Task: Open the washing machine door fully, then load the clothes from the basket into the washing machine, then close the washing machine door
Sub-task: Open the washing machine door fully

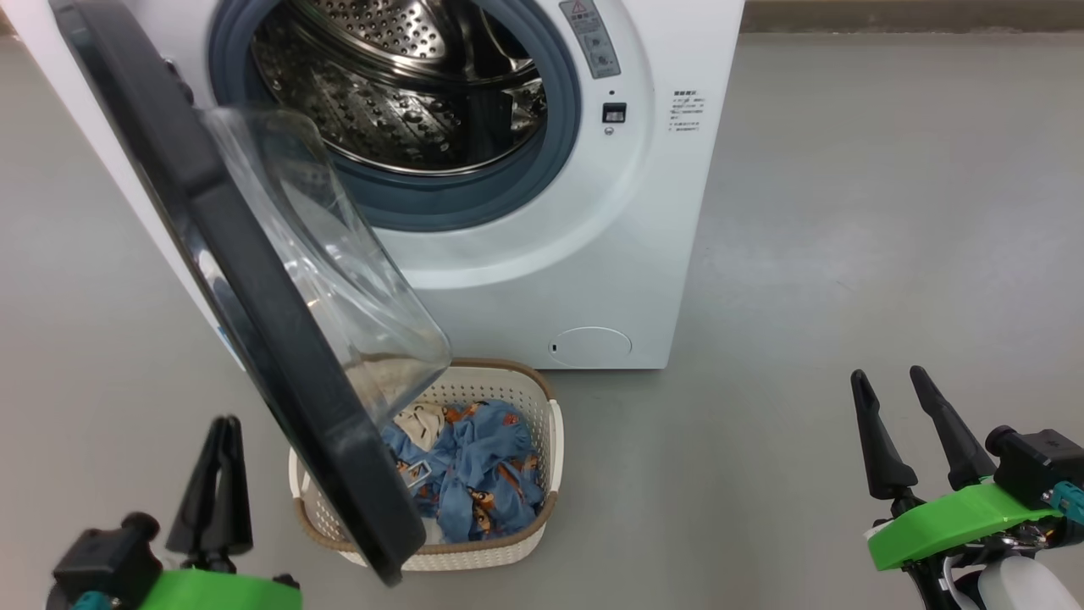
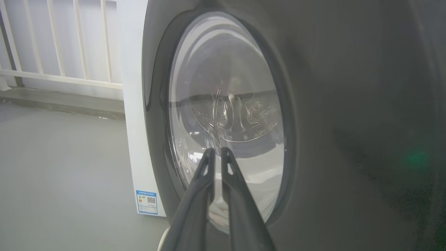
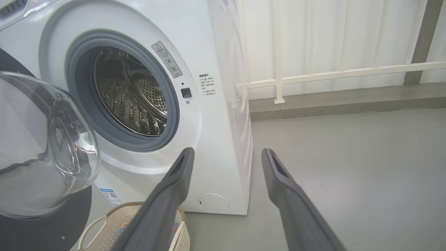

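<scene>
Left claw (image 1: pixel 225 421), pressed together, is hovering beside the door (image 1: pixel 246 288); right claw (image 1: pixel 889 374) is standing spread. Advisable: swing the door wider, clearing the basket (image 1: pixel 500 555).

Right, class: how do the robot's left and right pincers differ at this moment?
The left pincer is shut, fingers together; the right pincer is open, fingers apart. The left pincer is close to the washing machine door; the right pincer stands apart over the grey floor. Both are empty, dark-fingered.
</scene>
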Tool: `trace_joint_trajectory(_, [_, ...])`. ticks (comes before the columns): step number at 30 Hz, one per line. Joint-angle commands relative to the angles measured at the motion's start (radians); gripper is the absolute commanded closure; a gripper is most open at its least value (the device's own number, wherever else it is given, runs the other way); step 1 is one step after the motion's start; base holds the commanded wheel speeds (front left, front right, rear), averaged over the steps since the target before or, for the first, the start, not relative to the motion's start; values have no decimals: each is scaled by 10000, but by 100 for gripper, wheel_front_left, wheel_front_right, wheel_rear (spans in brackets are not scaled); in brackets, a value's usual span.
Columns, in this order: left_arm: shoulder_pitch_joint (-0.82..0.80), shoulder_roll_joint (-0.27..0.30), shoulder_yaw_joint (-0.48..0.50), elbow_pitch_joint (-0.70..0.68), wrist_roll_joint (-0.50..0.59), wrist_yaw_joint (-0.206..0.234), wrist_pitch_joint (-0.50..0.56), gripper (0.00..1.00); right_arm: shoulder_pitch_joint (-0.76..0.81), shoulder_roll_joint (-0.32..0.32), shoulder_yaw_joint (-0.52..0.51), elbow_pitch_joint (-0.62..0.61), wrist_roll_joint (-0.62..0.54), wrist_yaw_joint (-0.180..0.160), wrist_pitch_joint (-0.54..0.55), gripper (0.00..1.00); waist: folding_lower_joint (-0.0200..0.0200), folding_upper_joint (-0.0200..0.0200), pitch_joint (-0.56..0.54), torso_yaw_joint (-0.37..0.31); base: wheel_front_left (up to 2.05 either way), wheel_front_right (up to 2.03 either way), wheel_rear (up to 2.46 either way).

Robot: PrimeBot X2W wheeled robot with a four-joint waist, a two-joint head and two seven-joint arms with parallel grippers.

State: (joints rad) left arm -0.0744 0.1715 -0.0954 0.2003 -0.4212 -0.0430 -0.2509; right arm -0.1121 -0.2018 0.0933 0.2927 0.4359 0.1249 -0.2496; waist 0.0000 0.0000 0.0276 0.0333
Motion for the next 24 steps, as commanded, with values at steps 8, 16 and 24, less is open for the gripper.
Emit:
trace_joint_trajectory(8, [-454,269,431,-2421,606,229,-107,100,-154,-221,185,-230,23,58,-122,0,0,0,27,181,0,0,0])
trace_joint_trajectory(16, [-277,382,177,-4826,884,210,-49,100,-127,-167,254,-236,18,58,-122,0,0,0,-10,221,0,0,0])
trace_joint_trajectory(24, [62,311,-1173,-5970,643,-273,944,100,-180,-109,326,-266,45,58,-122,0,0,0,72,203,0,0,0])
